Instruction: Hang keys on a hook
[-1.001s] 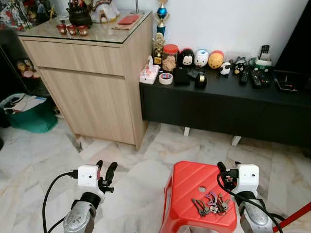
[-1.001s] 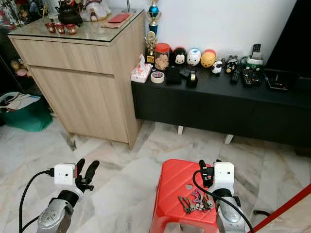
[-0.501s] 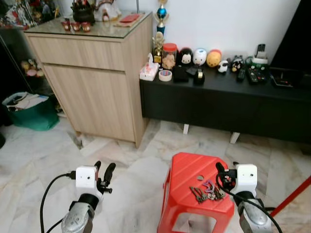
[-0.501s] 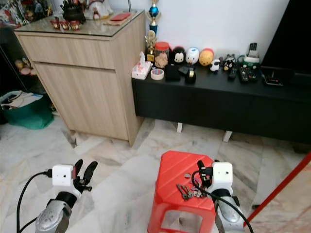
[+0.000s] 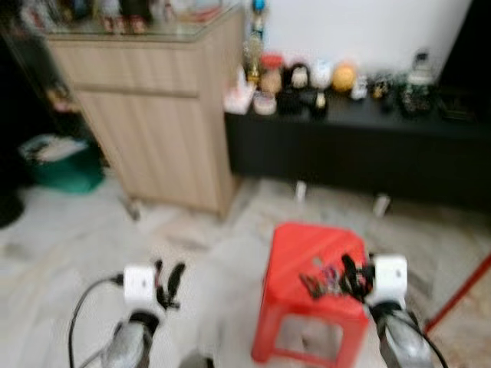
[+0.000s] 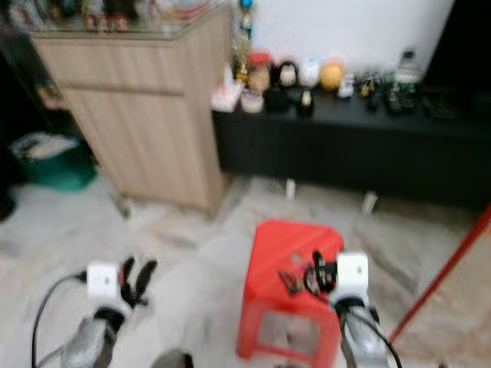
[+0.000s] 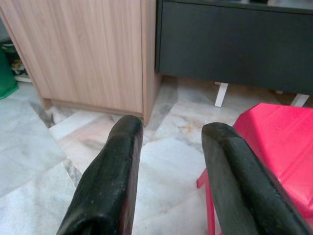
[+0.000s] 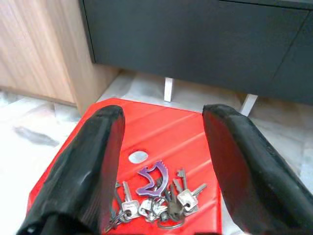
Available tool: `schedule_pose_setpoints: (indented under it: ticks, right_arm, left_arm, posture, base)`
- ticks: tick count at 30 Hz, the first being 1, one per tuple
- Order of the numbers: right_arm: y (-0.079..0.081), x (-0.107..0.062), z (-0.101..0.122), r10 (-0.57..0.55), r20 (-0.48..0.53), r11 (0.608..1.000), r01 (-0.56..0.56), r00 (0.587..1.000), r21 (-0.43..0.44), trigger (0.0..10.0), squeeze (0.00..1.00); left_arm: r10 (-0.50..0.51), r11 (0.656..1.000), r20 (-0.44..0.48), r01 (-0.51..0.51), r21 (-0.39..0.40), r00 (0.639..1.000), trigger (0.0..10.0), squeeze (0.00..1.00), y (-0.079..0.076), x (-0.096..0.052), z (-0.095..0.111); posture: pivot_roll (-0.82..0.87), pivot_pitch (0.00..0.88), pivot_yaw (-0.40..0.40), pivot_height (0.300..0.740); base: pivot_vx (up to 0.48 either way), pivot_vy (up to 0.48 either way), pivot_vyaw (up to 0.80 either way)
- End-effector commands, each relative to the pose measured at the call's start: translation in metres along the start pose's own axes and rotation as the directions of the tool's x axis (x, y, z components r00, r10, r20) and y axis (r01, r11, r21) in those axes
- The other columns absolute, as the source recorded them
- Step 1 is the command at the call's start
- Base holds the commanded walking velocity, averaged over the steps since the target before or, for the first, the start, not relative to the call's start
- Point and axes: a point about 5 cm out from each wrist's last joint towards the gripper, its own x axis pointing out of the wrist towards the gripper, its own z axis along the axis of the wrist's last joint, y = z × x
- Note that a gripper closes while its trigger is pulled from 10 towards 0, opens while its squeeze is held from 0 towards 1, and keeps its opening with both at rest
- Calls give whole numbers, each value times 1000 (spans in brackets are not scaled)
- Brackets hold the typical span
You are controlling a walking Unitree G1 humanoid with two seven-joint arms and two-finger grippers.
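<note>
Lying on red stool (image 8: 161, 132), keys (image 8: 156, 198) between spread right gripper (image 8: 161, 161) jaws, untouched.

Nothing readable here, honestly. The head views are smeared with motion blur, so any print on the jars and toys on the far black worktop (image 5: 430, 134) is just mush. Wrist views are sharp, but the keys (image 8: 155, 198) on the red stool (image 8: 161, 132) show no lettering I can make out, and the purple tag (image 8: 152, 179) on them looks blank. No labels on the wooden cabinet (image 7: 83, 49) either.
</note>
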Motion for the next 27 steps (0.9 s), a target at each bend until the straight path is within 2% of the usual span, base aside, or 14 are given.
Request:
schedule_pose_setpoints:
  ticks: [1,8,12,16,27]
  right_arm:
    - [2,1,3,9,14,1000,-9,1000,4,10000,0]
    - [1,0,3,12,7,1000,-12,1000,0,10000,0]
    - [1,1,-4,0,-47,1000,1,999,9,10000,0]
    - [3,-1,-3,10,-22,1000,-10,1000,16,10000,0]
    - [8,3,-1,23,-18,1000,-22,1000,16,10000,0]
  left_arm:
    - [-3,1000,8,3,23,1000,10000,0,2,4,5]
    - [-3,1000,5,2,15,1000,10000,0,1,5,5]
    - [1,1000,-1,-1,10,1000,10000,0,0,5,4]
    - [3,1000,-5,-3,6,1000,10000,0,-2,3,2]
    - [32,999,-12,-32,0,999,10000,0,1,-2,0]
  posture:
    - [-1,0,-24,648]
    - [-4,0,-26,648]
    - [-6,0,-25,643]
    - [4,0,-25,618]
    - [37,0,-40,618]
  base:
    - [0,0,0]
    - [0,0,0]
    - [0,0,0]
    - [0,0,0]
    - [0,0,0]
